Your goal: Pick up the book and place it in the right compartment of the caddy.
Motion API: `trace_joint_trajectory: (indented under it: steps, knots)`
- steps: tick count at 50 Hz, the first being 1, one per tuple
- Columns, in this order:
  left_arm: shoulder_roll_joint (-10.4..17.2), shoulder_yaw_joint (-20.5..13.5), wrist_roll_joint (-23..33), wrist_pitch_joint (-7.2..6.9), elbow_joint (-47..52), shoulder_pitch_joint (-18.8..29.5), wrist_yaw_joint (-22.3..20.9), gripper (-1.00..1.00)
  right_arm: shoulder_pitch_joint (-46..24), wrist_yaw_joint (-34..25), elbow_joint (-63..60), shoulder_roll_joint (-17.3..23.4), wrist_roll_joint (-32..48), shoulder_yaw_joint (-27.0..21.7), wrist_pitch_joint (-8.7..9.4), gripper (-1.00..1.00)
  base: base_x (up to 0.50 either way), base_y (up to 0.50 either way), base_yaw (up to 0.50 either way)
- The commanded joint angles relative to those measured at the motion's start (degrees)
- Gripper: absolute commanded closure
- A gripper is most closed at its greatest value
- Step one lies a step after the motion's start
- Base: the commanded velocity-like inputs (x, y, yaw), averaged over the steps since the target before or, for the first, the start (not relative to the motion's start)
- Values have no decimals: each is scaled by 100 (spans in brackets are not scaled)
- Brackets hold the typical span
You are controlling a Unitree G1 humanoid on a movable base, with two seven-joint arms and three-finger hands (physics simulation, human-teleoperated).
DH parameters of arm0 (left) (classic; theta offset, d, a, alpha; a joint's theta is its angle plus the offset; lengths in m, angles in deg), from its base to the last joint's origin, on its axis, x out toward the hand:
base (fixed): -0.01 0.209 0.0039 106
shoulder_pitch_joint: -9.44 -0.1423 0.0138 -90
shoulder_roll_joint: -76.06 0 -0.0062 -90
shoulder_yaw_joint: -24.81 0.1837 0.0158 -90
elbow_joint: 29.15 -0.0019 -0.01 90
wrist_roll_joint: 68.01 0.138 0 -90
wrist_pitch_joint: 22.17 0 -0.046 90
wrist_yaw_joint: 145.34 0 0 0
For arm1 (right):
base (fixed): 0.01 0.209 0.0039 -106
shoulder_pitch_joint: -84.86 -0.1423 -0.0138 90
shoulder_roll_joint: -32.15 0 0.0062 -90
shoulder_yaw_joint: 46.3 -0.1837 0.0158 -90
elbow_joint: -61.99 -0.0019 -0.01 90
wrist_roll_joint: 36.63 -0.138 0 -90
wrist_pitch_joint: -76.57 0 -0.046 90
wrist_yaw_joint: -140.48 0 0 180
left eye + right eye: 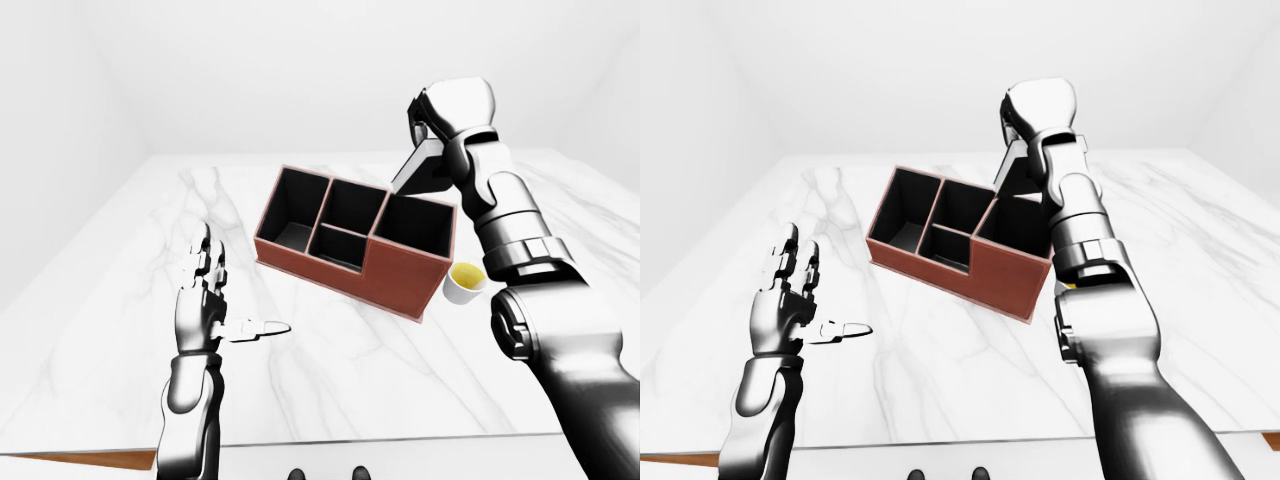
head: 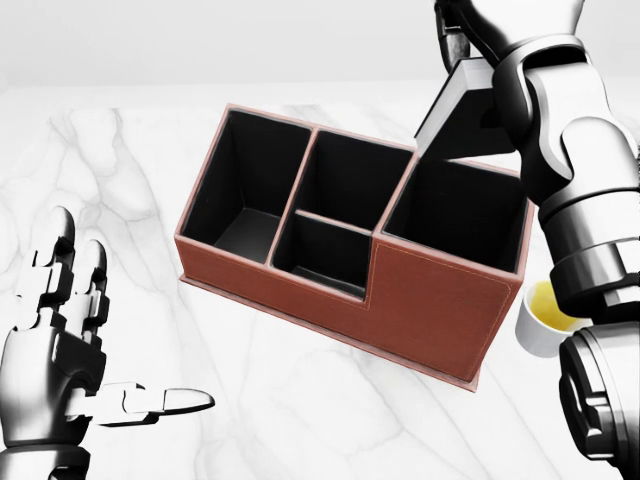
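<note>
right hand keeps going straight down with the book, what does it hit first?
Most likely the caddy: the book held in the right hand hangs tilted over the top rim of the right compartment, so its lower edge would enter there or clip the rim. Depth is unclear.
</note>
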Motion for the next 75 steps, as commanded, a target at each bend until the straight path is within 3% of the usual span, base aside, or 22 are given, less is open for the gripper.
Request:
trace_joint_trajectory:
  steps: [1,10,16,44,75]
  knots:
    - [0,-6,-12,-26,12,3,-1,-100,-123,522,522,-7,227,36,0,100,0,0,0]
    - [12,-52,-45,-50,95,-80,-19,-100,-92,721,892,-59,329,117,0,100,0,0,0]
    - [-3,-59,-46,88,-95,-57,-52,-100,-86,820,1056,-93,385,154,0,100,0,0,0]
    - [11,-77,-25,158,-215,-37,-49,-100,-139,1291,1683,-198,391,194,0,100,0,0,0]
    - [16,-104,-3,158,-330,-53,-34,-100,-87,1631,2058,-362,329,182,0,100,0,0,0]
